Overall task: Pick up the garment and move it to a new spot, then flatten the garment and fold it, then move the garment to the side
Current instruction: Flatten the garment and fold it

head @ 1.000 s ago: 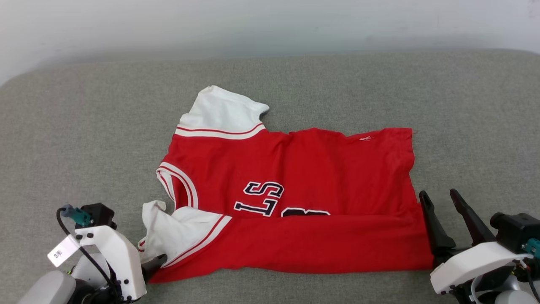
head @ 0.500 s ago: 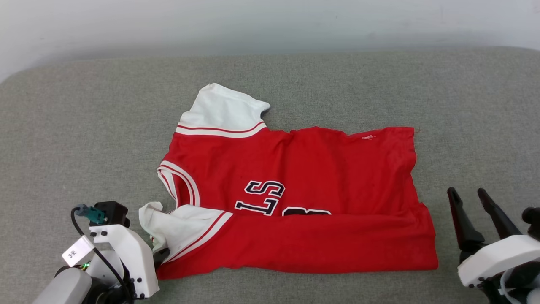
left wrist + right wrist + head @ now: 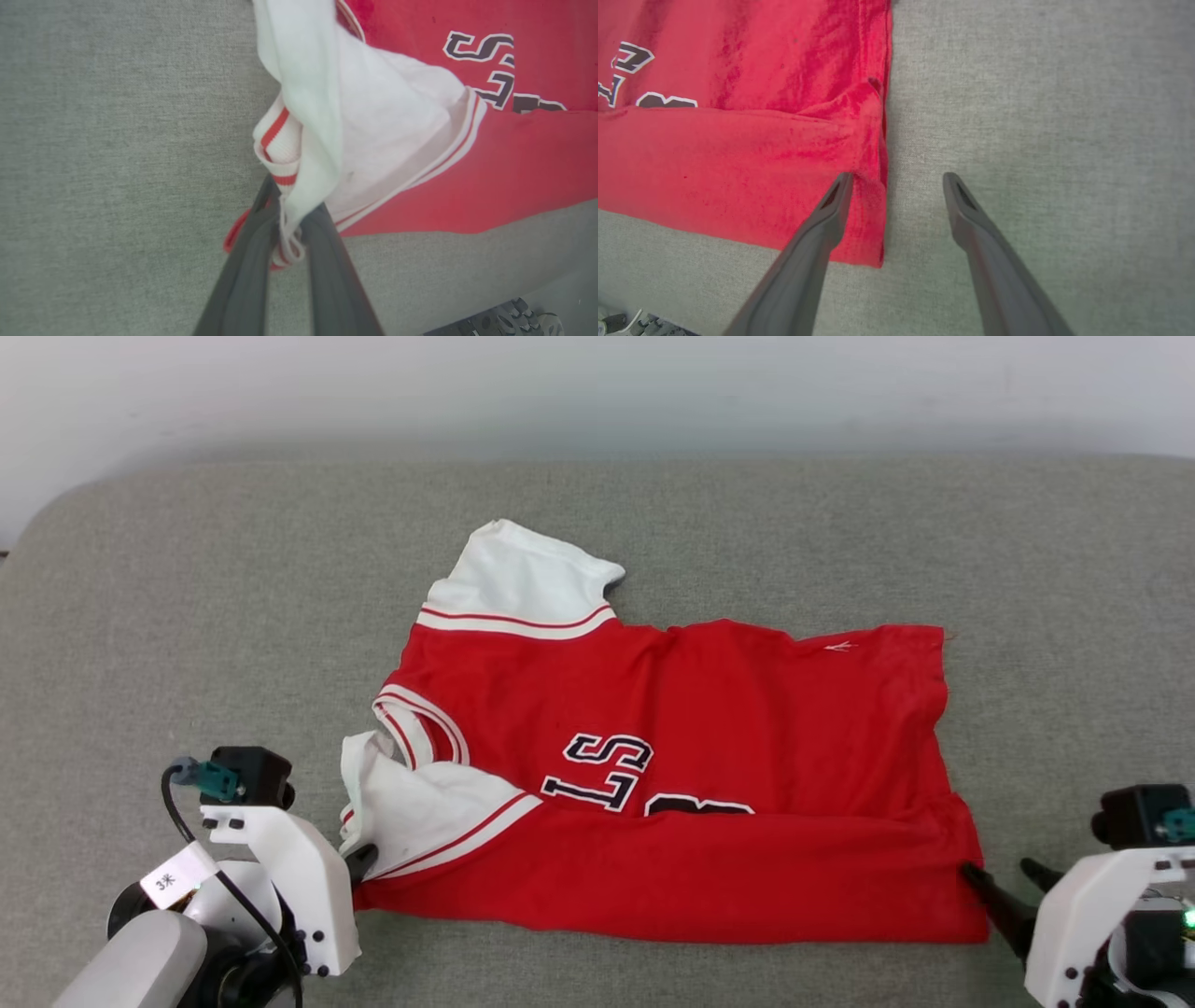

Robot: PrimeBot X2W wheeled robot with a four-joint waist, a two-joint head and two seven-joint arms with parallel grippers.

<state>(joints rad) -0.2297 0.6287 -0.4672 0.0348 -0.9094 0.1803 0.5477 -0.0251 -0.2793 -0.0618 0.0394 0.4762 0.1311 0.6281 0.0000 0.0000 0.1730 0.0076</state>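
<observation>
The red garment [image 3: 709, 747] lies spread on the grey cushion, collar to the left and hem to the right. Its near edge is folded over, covering part of the black letters [image 3: 602, 770]. My left gripper [image 3: 359, 861] is shut on the near white sleeve's striped cuff [image 3: 280, 154], and the bunched sleeve [image 3: 383, 121] rises from between the fingers [image 3: 289, 219]. Low at the garment's near right corner, my right gripper [image 3: 999, 870] is open. Its left finger [image 3: 831, 210] lies over the red hem [image 3: 873, 200] and the other finger sits on bare cushion.
The grey cushion [image 3: 187, 616] stretches wide on both sides of the garment, with a pale wall [image 3: 597, 383] behind its far edge. The far white sleeve [image 3: 523, 579] lies flat toward the back.
The right gripper swung out to the right, then came back lower to the hem's near corner. The left gripper closed on the sleeve. The head view shifted slightly.
</observation>
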